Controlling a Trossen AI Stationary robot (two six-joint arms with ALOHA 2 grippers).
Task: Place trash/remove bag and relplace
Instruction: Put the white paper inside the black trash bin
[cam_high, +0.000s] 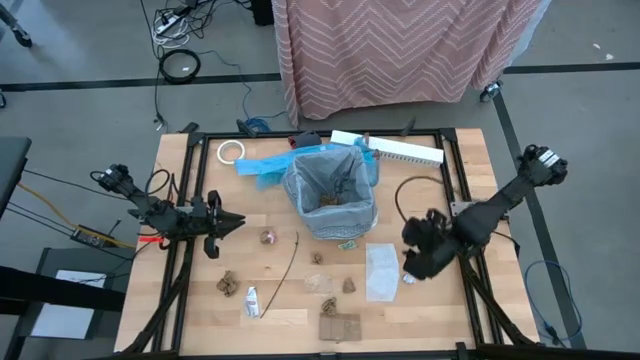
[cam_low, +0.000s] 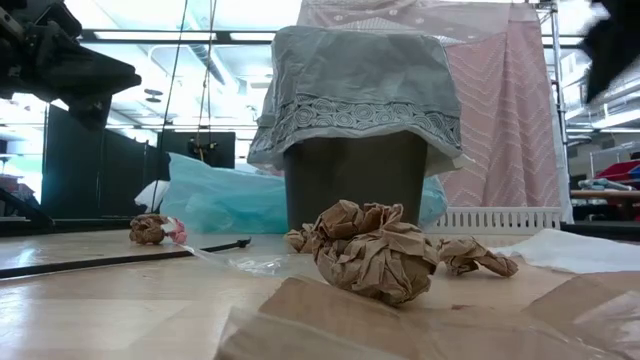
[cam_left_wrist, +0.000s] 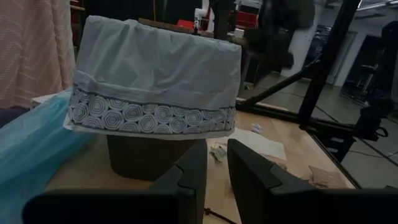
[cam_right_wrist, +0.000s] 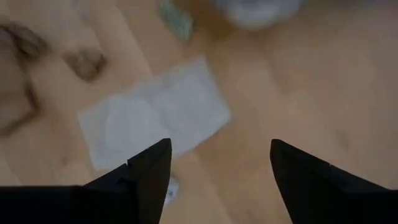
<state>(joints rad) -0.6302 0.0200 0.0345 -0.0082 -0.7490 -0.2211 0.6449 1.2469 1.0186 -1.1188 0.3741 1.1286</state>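
The dark bin (cam_high: 330, 195) stands at the table's middle, the grey liner (cam_left_wrist: 155, 68) draped over its rim and hanging down its wall. Trash lies on the near half: brown wads (cam_high: 228, 283) (cam_low: 375, 250), a cardboard square (cam_high: 340, 326), a thin stick (cam_high: 290, 262), a small white tube (cam_high: 252, 300), a clear wrapper (cam_high: 322, 283). My left gripper (cam_high: 238, 222) hovers left of the bin, level, pointing at it, fingers almost together (cam_left_wrist: 216, 168). My right gripper (cam_high: 412, 265) hangs wide open (cam_right_wrist: 221, 149) above a white sheet (cam_right_wrist: 155, 115) right of the scraps, touching nothing.
A bright blue bag (cam_high: 262, 168) lies against the bin's far-left side, with a white tape roll (cam_high: 231, 151) beyond it. A long white ribbed piece (cam_high: 400, 149) lies along the far edge. A black cable loop (cam_high: 420, 195) sits right of the bin. Bare wood shows at the near-right corner.
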